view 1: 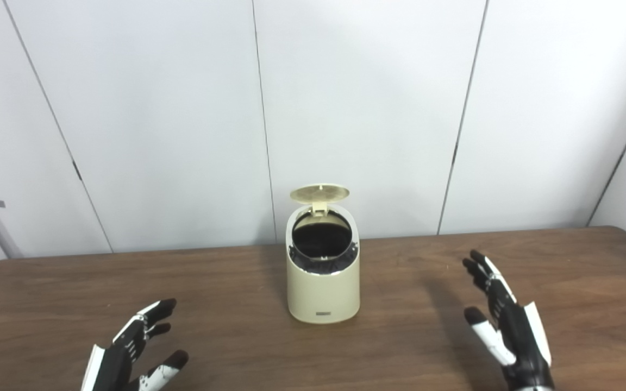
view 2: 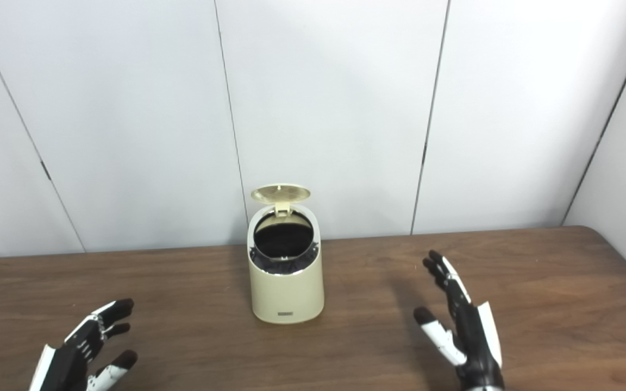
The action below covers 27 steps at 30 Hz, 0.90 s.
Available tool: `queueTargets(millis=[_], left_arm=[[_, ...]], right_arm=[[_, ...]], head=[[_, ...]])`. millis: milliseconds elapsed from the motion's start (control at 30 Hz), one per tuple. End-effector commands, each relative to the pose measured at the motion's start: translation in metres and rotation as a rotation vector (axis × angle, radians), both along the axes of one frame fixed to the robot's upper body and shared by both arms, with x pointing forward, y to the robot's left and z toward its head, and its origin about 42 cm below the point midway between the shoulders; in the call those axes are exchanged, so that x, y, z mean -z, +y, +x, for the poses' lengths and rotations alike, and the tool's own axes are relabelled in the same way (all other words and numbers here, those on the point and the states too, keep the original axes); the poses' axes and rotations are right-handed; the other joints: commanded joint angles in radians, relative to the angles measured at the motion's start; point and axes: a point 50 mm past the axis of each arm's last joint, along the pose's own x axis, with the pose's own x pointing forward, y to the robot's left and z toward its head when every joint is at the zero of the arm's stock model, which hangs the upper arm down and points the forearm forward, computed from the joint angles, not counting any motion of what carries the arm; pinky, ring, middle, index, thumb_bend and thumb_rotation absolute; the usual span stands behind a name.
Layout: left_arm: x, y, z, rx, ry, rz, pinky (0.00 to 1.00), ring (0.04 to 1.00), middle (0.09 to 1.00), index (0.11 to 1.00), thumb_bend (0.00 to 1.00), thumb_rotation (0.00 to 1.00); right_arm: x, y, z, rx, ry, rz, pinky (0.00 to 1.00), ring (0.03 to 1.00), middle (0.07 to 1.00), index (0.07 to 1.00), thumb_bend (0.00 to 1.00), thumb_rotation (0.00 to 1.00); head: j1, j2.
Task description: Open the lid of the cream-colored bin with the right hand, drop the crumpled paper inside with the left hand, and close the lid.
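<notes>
A cream-colored bin (view 1: 323, 285) stands upright near the middle of a brown wooden surface (view 1: 226, 304), toward its far edge and in front of a wall of pale panels (view 1: 367, 108). The bin's round lid (view 1: 319, 193) is raised, tipped back on its hinge at the rear of the rim, so that the ribbed underside faces forward and upward. The circular mouth is uncovered and shows a dark interior with a dark liner edge at the rim; what lies inside cannot be told. A small dark label sits low on the front of the bin.

The left hand (view 1: 131, 350) is at the lower left, well apart from the bin, palm turned inward, its fingers (view 1: 156, 312) spread apart and holding nothing. The right hand (view 2: 462, 326) is at the lower right, also well apart from the bin, held edge-on with the fingers (view 2: 442, 271) extended toward the far side of the surface and the thumb set off to the left; it too is spread and empty. Neither hand touches the bin or its lid. Soft shadows fall on the surface beside the right hand.
</notes>
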Motion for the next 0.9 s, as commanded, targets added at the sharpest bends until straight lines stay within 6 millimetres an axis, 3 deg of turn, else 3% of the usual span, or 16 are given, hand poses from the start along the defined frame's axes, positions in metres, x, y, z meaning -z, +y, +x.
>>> queueTargets(millis=[0,400,867], left_arm=[[-0.005,-0.003,0.005,0.002,-0.045,0.004,0.79,0.847,0.842,0.796,0.86,0.55],[-0.007,-0.008,0.005,0.007,-0.052,0.003,0.78,0.843,0.835,0.796,0.85,0.54],[-0.004,-0.009,0.007,0.001,-0.057,0.021,0.77,0.830,0.828,0.792,0.85,0.54]], right_arm=[[-0.032,0.003,0.014,-0.017,-0.107,-0.030,0.87,0.889,0.864,0.909,0.87,0.86],[-0.094,0.016,0.038,-0.020,-0.092,-0.071,0.85,0.888,0.867,0.898,0.78,0.83],[-0.139,0.032,0.072,-0.053,0.030,-0.102,0.88,0.874,0.853,0.885,0.77,0.86]], head=[[0.000,0.000],[0.007,-0.001],[0.009,-0.005]])
